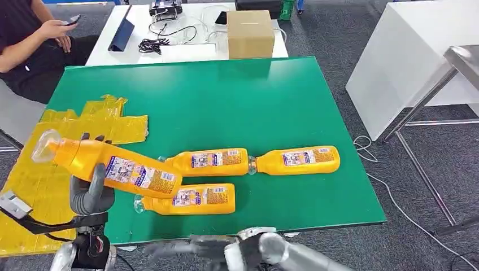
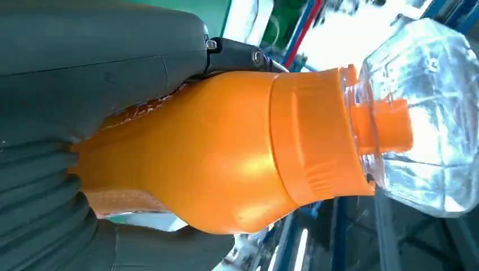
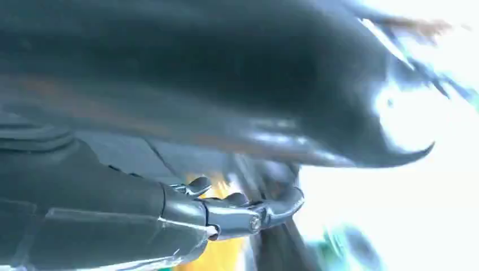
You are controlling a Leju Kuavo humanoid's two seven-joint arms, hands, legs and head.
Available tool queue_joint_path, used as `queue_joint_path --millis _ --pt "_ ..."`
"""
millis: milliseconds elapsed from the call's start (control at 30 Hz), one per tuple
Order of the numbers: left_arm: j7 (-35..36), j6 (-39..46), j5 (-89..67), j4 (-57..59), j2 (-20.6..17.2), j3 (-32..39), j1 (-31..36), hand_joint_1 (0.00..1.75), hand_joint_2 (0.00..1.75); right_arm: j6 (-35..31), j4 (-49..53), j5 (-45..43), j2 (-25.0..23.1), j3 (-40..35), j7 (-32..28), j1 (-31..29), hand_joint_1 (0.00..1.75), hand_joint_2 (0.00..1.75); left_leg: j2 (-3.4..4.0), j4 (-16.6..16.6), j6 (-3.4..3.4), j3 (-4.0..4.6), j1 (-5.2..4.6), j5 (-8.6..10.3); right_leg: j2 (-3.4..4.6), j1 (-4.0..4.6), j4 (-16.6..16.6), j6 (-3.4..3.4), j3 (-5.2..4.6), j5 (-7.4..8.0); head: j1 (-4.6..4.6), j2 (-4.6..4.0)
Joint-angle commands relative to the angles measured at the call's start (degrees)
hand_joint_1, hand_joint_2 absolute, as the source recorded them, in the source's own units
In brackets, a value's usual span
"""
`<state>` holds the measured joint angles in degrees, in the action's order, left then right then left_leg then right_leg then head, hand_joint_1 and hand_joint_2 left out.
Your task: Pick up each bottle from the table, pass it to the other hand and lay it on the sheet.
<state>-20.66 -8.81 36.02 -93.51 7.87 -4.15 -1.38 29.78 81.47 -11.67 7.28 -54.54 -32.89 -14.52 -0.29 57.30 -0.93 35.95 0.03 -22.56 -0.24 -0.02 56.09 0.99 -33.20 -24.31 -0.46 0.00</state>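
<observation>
the left hand (image 1: 90, 192) grips a long orange plastic bottle with a clear faceted cap (image 1: 107, 162) around its shoulder, holding it in the air over the front left corner of the green tabletop (image 1: 226, 107), cap end out past the left edge above the crumpled yellow sheet (image 1: 34, 180). in the left wrist view the thumb and fingers wrap the orange body just behind the ribbed collar. the right hand (image 1: 192, 248) sits low at the front edge, blurred, holding nothing that can be seen — its fingers are spread open.

three more orange bottles lie on their sides near the front of the tabletop: one just behind the held bottle's base (image 1: 209, 161), one with its cap against that one's base toward the right edge (image 1: 296, 160), one closer to the front edge (image 1: 186, 199).

the bottle looks stiff, smooth and likely slippery, and it appears full, so probably fairly heavy with the weight spread along its length. a grasp around the labelled middle would likely balance best; the narrow neck offers a stop against sliding, while the clear cap seems a poor hold — hard and possibly loose.
</observation>
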Motion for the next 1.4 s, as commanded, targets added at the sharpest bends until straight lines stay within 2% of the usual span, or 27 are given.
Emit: queue_joint_path --millis 33,133,200,367,533,767,867,1233,1300,1400 --pt "-0.2 -0.4 -0.8 -7.7 -0.6 2.6 -8.5 1.75 1.75 -10.9 28.0 -2.6 -7.5 44.6 1.8 14.0 0.00 0.00 0.28 0.2 0.05 -0.07 -0.08 -0.34 0.26 -0.03 0.2 0.00 -0.07 -0.20 -0.07 0.00" --pt "-0.3 0.1 -0.7 -6.5 -1.0 1.8 -7.1 1.75 1.75 -14.1 29.1 0.2 -7.6 43.9 1.3 13.2 0.00 0.00 -0.15 0.0 0.04 0.11 -0.06 -0.10 -0.18 -0.03 0.0 0.03 -0.24 -0.14 -0.02 0.00" --pt "-0.5 0.0 -0.5 -5.9 -1.1 1.5 -6.7 1.75 1.75 -16.7 29.9 2.5 -6.9 42.6 0.7 12.8 0.00 0.00 -0.06 0.1 0.08 -0.15 0.00 -0.22 -0.10 0.03 0.0 0.01 0.04 -0.22 -0.02 0.00" --pt "-0.8 0.0 -0.4 -6.0 -1.0 1.5 -6.8 1.75 1.75 -17.7 30.0 2.6 -6.7 42.0 0.0 13.4 0.00 0.00 0.07 0.0 0.06 -0.15 -0.02 -0.18 0.04 0.01 0.0 0.02 -0.02 -0.15 -0.04 0.00" --pt "-1.4 0.4 -1.0 -6.5 -1.0 1.8 -7.3 1.75 1.75 -21.6 29.1 4.9 -6.4 41.6 -0.3 13.6 0.00 0.00 0.09 0.0 0.05 -0.15 0.01 -0.16 0.05 0.01 0.0 0.01 0.00 -0.14 -0.04 0.00" --pt "-1.4 0.4 -1.0 -6.5 -1.0 1.8 -7.3 1.75 1.75 -21.6 29.1 4.9 -6.4 41.6 -0.3 13.6 0.00 0.00 0.09 0.0 0.03 -0.03 0.02 -0.09 0.05 0.01 0.0 0.00 -0.12 -0.07 -0.02 0.00" --pt "-1.4 0.4 -1.0 -6.5 -1.0 1.8 -7.3 1.75 1.75 -21.6 29.1 4.9 -6.4 41.6 -0.3 13.6 0.00 0.00 0.14 0.0 0.08 -0.33 0.06 -0.26 0.10 0.04 0.0 0.01 0.18 -0.21 -0.04 0.00" --pt "-1.7 0.9 -1.7 -6.6 -1.0 2.0 -7.3 1.75 1.75 -22.1 29.0 5.3 -6.3 41.8 -0.3 13.7 0.00 0.00 0.11 0.0 0.04 -0.13 0.04 -0.14 0.07 0.02 -0.1 0.01 -0.02 -0.11 -0.02 0.00" --pt "-5.5 6.1 -8.8 -7.2 -0.5 2.4 -6.5 1.75 1.75 -23.2 29.0 6.0 -6.0 41.8 -0.2 14.4 0.00 0.00 0.09 0.0 0.03 -0.09 0.03 -0.12 0.05 0.01 0.0 0.01 -0.06 -0.10 -0.02 0.00" --pt "-12.8 26.1 -31.7 -6.1 1.0 4.0 -1.8 1.75 1.75 -23.9 30.1 6.8 -5.6 42.4 -0.4 16.7 0.00 0.00 0.00 0.0 0.05 -0.15 0.06 -0.15 -0.04 0.04 -0.1 0.01 0.04 -0.15 -0.02 0.00"
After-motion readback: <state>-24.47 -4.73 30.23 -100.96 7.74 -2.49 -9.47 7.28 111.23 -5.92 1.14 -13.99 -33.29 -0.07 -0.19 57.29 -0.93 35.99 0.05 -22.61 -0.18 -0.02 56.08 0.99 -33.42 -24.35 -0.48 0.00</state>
